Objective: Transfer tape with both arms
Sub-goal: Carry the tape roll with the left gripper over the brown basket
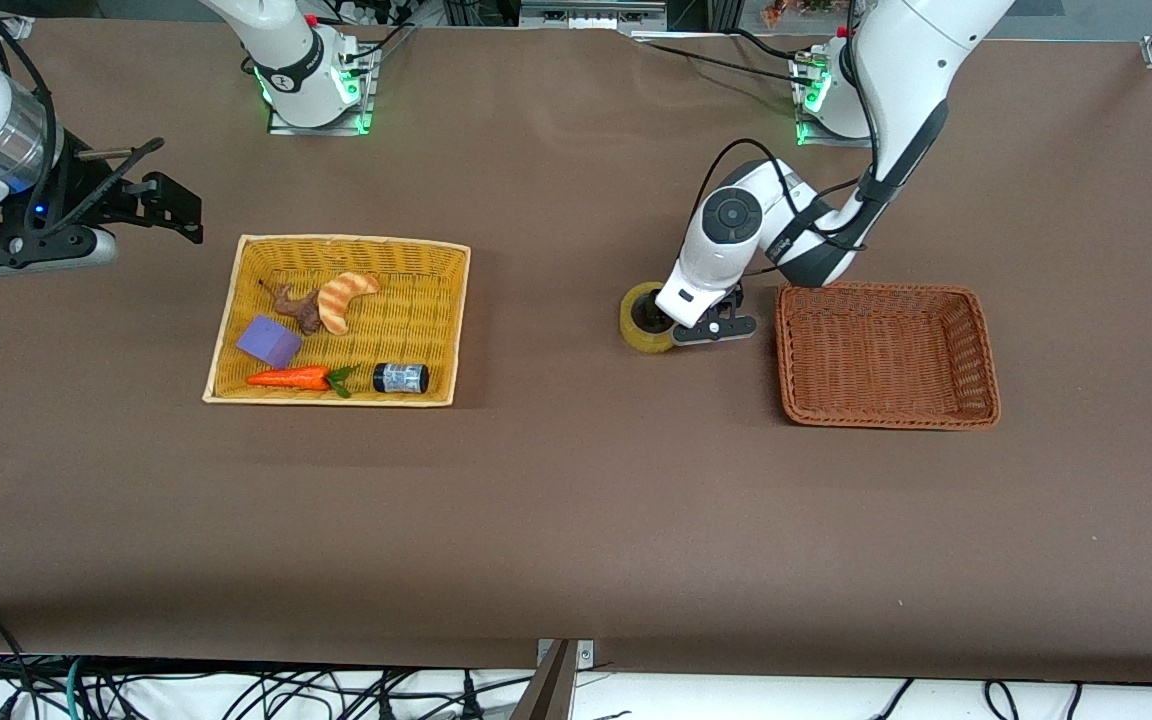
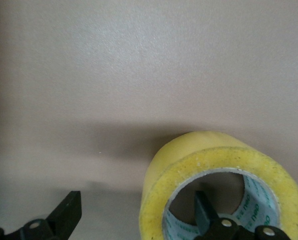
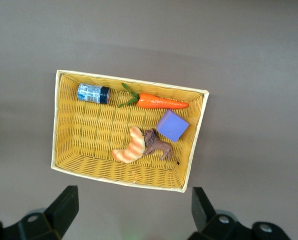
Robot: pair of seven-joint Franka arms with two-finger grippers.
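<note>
Left gripper straddling the yellowish translucent tape ring

Fingers spread, one inside the hole, tape on the brown table beside the reddish-brown wicker basket; right gripper waits spread above the table's right-arm end.

Both grippers, left and right, fingers apart.
</note>
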